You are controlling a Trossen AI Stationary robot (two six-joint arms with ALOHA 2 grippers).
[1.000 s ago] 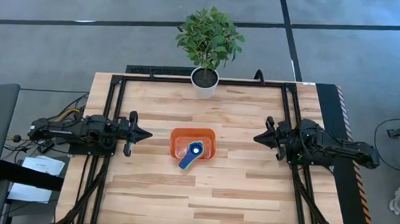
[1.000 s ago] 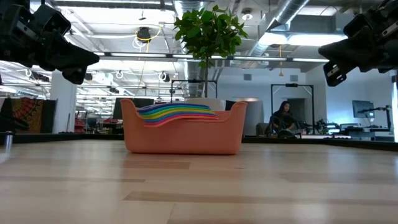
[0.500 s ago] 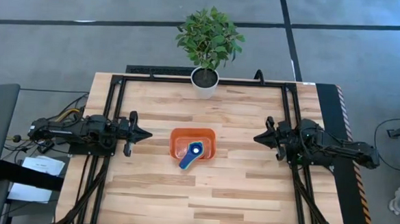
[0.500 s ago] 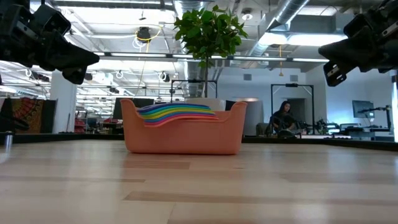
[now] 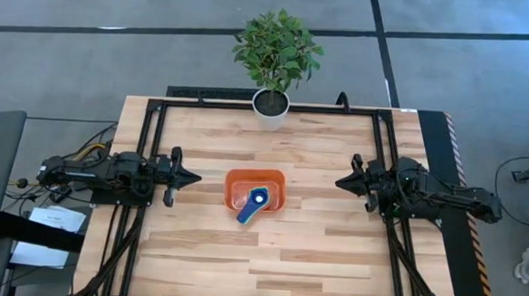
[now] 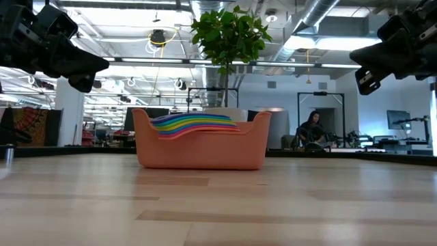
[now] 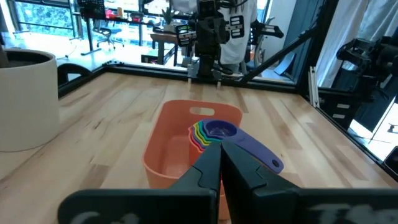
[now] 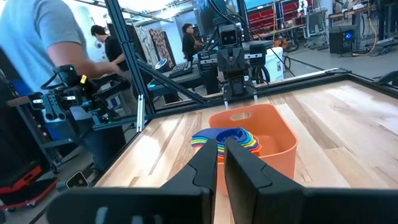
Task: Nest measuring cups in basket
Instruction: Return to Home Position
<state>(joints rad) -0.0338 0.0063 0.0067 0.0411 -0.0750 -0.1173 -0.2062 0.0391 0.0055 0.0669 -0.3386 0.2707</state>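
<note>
The basket (image 5: 230, 190) sits mid-counter (image 5: 313, 259), and the measuring cups (image 5: 256, 198) lie nested inside it. From above only the top, dark blue cup shows whole. Its handle juts out over the basket's rim on the side away from the plant pot (image 5: 270, 107), and the cups beneath are covered.

At counter height the basket's wall (image 6: 205, 152) hides the bowls. Only a fan of coloured edges (image 6: 194, 123) shows above the dip in the rim, too tightly packed to count. The pot is mostly hidden behind the basket there.

The left pincer (image 5: 194, 176) hangs well apart from the basket on its left and points toward it. Its fingers are drawn nearly together and hold nothing, which its own wrist view (image 7: 221, 146) shows, with the cup stack (image 7: 219, 130) beyond.

The right pincer (image 5: 341, 182) mirrors it on the basket's right, likewise narrow and empty (image 8: 221, 144). A person (image 8: 43, 50) stands beside the counter, cut off by the picture's edge.
</note>
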